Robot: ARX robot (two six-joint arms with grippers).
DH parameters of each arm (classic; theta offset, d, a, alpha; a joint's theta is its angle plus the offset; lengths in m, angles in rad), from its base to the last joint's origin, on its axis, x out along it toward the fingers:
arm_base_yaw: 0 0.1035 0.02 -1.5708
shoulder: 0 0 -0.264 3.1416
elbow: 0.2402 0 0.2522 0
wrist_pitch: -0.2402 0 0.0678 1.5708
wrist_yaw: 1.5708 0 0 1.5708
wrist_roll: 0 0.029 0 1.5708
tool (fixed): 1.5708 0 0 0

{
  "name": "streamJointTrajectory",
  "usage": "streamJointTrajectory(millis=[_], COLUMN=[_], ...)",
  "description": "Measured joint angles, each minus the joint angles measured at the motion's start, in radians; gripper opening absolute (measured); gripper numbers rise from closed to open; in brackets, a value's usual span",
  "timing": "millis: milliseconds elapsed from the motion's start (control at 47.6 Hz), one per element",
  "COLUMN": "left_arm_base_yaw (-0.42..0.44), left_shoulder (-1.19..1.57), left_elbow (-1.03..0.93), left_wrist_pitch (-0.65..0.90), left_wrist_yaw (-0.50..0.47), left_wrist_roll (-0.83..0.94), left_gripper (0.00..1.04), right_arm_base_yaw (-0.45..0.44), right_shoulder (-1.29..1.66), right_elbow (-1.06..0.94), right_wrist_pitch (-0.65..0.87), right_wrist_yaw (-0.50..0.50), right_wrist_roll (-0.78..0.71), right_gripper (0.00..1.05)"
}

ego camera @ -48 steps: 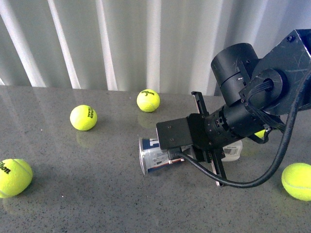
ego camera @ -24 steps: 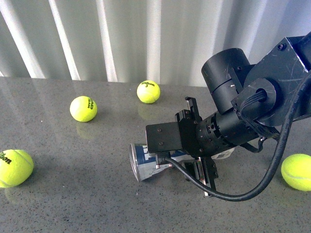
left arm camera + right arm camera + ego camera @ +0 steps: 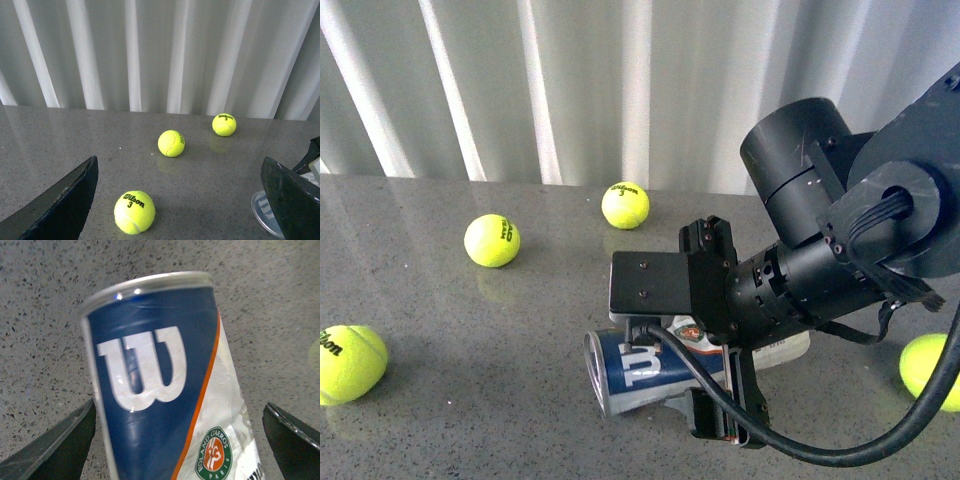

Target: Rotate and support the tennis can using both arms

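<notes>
- Two tools show, both spread. The right tool (image 3: 715, 330) hangs over the tennis can (image 3: 640, 362) with its flat fingers parted wide, one on the far side of the tube and one on the near side.
- From the right wrist, the tennis can (image 3: 150, 380) fills most of the space between the fingers (image 3: 50, 450). Speckled counter shows on both sides, so I judge that the right tool (image 3: 178, 407) straddles the can without pinching it.
- Lying on its side on the counter (image 3: 470, 420), the can has its long axis running across the robot's front. The metal rim (image 3: 595, 360) points to the robot's left, and the other end is hidden under the right arm (image 3: 840, 230).
- The left tool (image 3: 180, 161) is also released and empty. In its own view the can's rim (image 3: 265, 215) sits near one finger, off to the side rather than between the two.
- The right arm is clearly the nearer one. To stand the tube up, it would likely have to clamp across the axis, while the left tool comes in at the rimmed end to steady it.
- Five tennis balls (image 3: 492, 241) lie loose on the counter, all apart from the can.
</notes>
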Motion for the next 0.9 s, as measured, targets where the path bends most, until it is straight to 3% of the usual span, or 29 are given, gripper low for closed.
streamJointTrajectory(millis=[273, 378, 441, 588, 672, 735, 903], left_arm_base_yaw=[0.000, 0.000, 0.000, 0.000, 0.000, 0.000, 0.000], left_shoulder=[0.000, 0.000, 0.000, 0.000, 0.000, 0.000, 0.000], left_elbow=[0.000, 0.000, 0.000, 0.000, 0.000, 0.000, 0.000], left_wrist_pitch=[0.000, 0.000, 0.000, 0.000, 0.000, 0.000, 0.000], left_wrist_yaw=[0.000, 0.000, 0.000, 0.000, 0.000, -0.001, 0.002], left_wrist_roll=[0.000, 0.000, 0.000, 0.000, 0.000, 0.000, 0.000], left_gripper=[0.98, 0.98, 0.98, 0.98, 0.98, 0.98, 0.98], right_arm_base_yaw=[-0.037, -0.063, -0.085, -0.146, -0.218, -0.250, -0.256], right_shoulder=[-0.121, -0.225, -0.328, -0.510, -0.634, -0.676, -0.678], right_elbow=[-0.062, -0.117, -0.166, -0.241, -0.328, -0.369, -0.392], right_wrist_pitch=[0.051, 0.093, 0.157, 0.236, 0.212, 0.204, 0.238], right_wrist_yaw=[-0.035, -0.095, -0.105, 0.048, 0.238, 0.304, 0.335], right_wrist_roll=[0.076, 0.197, 0.359, 0.723, 1.022, 1.187, 1.313], right_gripper=[0.98, 0.98, 0.98, 0.98, 0.98, 0.98, 0.96])
